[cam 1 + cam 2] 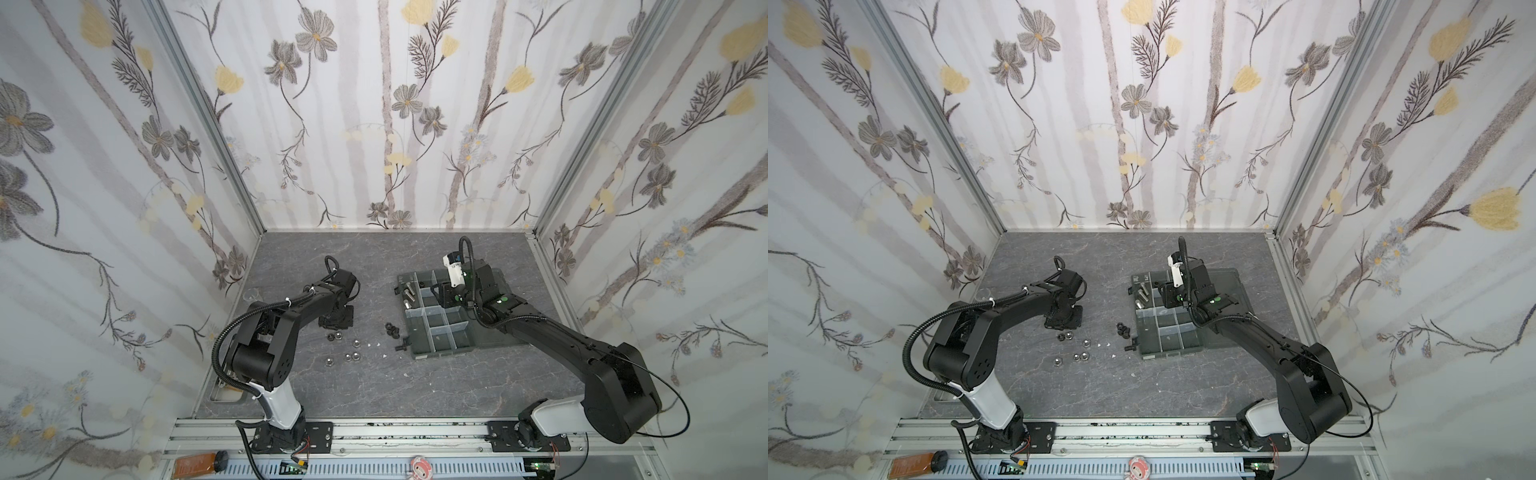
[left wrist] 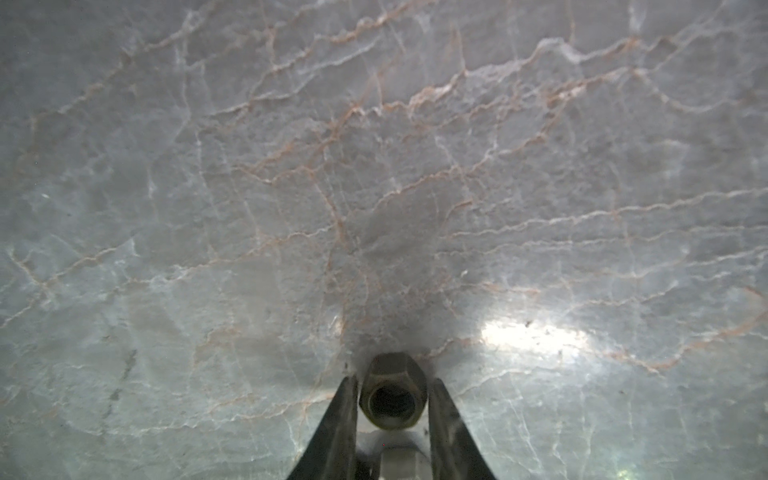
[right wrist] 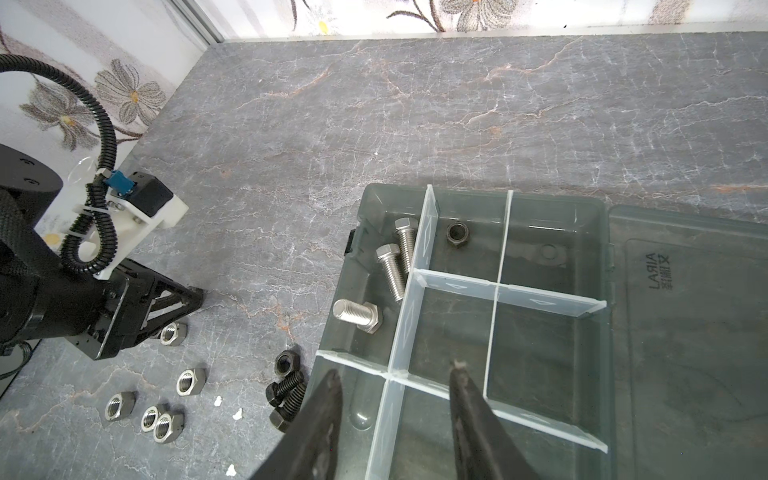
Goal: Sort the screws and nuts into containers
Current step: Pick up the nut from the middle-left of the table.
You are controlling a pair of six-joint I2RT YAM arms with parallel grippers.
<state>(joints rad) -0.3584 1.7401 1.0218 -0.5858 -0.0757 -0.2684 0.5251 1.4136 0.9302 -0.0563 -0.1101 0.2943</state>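
My left gripper (image 2: 392,380) is low over the table, shut on a hex nut (image 2: 392,399) that is just above the surface. A second nut (image 2: 399,457) lies just behind it. In a top view this gripper (image 1: 337,323) stands left of centre. My right gripper (image 3: 395,370) is open with nothing between its fingers, above the dark grey organizer box (image 3: 552,197). Three silver screws (image 3: 390,270) lie in its far corner container. One black nut (image 3: 457,235) sits in the container next to them. Several silver nuts (image 3: 191,380) lie loose on the table.
Black bolts and a black nut (image 3: 286,390) are piled against the box's left wall. The box lid (image 3: 685,332) lies flat open beside it. A small clear cup (image 1: 251,296) stands near the left wall. White specks (image 1: 378,344) dot the table.
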